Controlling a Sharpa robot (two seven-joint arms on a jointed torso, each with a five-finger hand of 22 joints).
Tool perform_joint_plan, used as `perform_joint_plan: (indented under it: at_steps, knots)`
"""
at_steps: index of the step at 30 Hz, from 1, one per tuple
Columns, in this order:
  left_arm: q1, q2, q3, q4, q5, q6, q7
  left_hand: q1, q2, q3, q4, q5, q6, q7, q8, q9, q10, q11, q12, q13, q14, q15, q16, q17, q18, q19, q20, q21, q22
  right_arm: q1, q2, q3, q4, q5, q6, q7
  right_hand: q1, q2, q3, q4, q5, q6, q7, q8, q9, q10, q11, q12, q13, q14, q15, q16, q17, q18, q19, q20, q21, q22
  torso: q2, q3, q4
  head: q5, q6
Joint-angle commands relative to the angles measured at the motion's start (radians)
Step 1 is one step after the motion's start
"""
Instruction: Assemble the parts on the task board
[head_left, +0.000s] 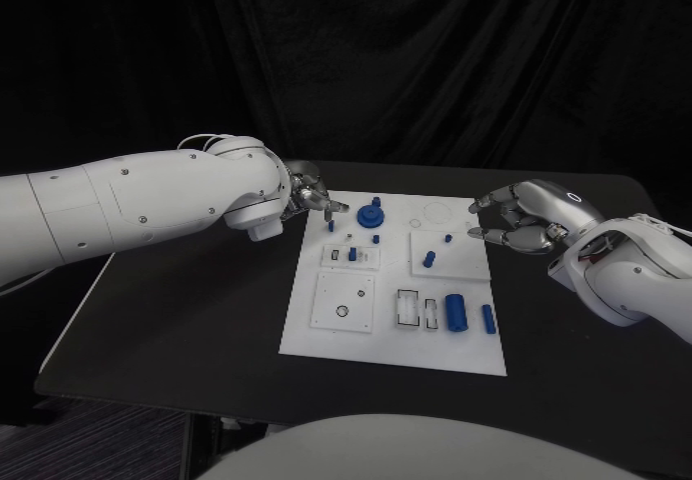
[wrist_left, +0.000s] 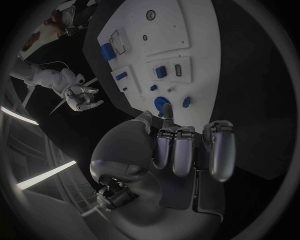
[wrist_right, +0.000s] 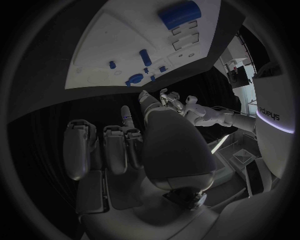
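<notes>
Seemingly the assembly is only partway: on the task board (head_left: 325, 335), the white plate lying in the middle of the black table (head_left: 188, 320), a round blue part with a knob (head_left: 371, 212) and several small blue pegs already stand upright in the far half, while a blue cylinder (head_left: 454, 312) and a slimmer blue piece (head_left: 489, 319) lie loose on their sides near the front edge, beside empty rectangular recesses (head_left: 410, 308). By my reading those recesses and a round hole in the front left panel remain to be filled. The left hand (head_left: 306, 197) hovers at the board's far left corner, fingers curled in close; whether they pinch a small part I cannot tell. The right hand (head_left: 522, 220) hangs by the far right edge, fingers apart and holding nothing.
</notes>
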Motion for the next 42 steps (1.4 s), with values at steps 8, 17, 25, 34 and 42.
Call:
perform_joint_plan:
  at_steps: [8,17,25,34,42]
  knots:
    - [0.000,0.074,0.001,-0.139,-0.048,0.072,-0.015,0.010,-0.003,-0.006,-0.006,0.005,-0.001,0.011,-0.019,-0.013,0.107,0.009,0.004,0.263,0.104,0.006,0.003,0.264,-0.002,0.034,0.011,0.008,0.184,-0.002,0.001,0.001,0.002,0.005,-0.009,-0.005,-0.002,0.009,0.000,0.005,0.004,0.009,0.000,-0.003,-0.001,0.102,0.006,0.003,0.263,0.079,0.007,-0.003,0.156,0.012,0.042,0.007,-0.002,0.212,0.001,-0.0011,-0.0014,0.005,0.000]
    - [-0.021,0.132,0.001,-0.229,-0.075,0.057,0.017,0.006,-0.008,-0.014,-0.004,-0.003,-0.005,0.014,-0.031,-0.020,0.107,0.013,0.004,0.263,0.104,0.008,0.003,0.264,-0.002,0.035,0.013,0.008,0.185,-0.002,0.002,0.001,0.003,0.006,-0.007,-0.004,-0.001,0.010,0.000,0.005,0.006,0.010,0.000,-0.003,-0.002,0.102,0.006,0.003,0.263,0.079,0.007,-0.003,0.156,0.013,0.042,0.008,-0.002,0.212,0.002,-0.0024,-0.0007,-0.001,0.000]
    - [-0.035,0.159,0.001,-0.283,-0.083,0.068,0.020,0.050,-0.011,-0.005,-0.043,0.020,-0.012,0.017,-0.057,-0.033,0.107,0.016,0.004,0.263,0.104,0.012,0.003,0.264,-0.002,0.035,0.017,0.008,0.186,-0.002,0.001,0.001,0.003,0.006,-0.007,-0.003,-0.001,0.010,0.000,0.005,0.006,0.010,0.000,-0.003,-0.002,0.102,0.006,0.003,0.263,0.079,0.007,-0.003,0.156,0.013,0.042,0.008,-0.002,0.212,0.002,-0.0016,-0.0013,0.004,0.000]
    - [-0.051,0.178,0.001,-0.321,-0.084,0.100,0.001,0.048,-0.012,-0.006,-0.043,0.018,-0.012,0.019,-0.060,-0.034,0.107,0.017,0.004,0.263,0.104,0.012,0.003,0.264,-0.001,0.032,0.018,0.003,0.183,-0.002,0.006,0.001,0.002,0.006,-0.009,0.003,0.000,0.012,0.001,0.005,0.008,0.011,0.000,-0.004,-0.002,0.102,0.006,0.003,0.263,0.079,0.007,-0.003,0.156,0.013,0.042,0.008,-0.002,0.212,0.001,0.0002,-0.0007,0.002,0.000]
    - [-0.058,0.184,0.001,-0.327,-0.084,0.117,0.001,0.044,-0.009,-0.007,-0.041,0.016,-0.007,0.019,-0.062,-0.037,0.107,0.018,0.004,0.263,0.104,0.013,0.003,0.264,0.000,0.031,0.018,-0.001,0.181,-0.002,0.007,0.001,0.002,0.006,-0.010,0.006,0.002,0.013,0.002,0.004,0.011,0.011,0.000,-0.005,-0.003,0.102,0.006,0.003,0.263,0.079,0.007,-0.003,0.156,0.013,0.042,0.008,-0.002,0.212,0.001,-0.0004,-0.0014,0.003,0.000]
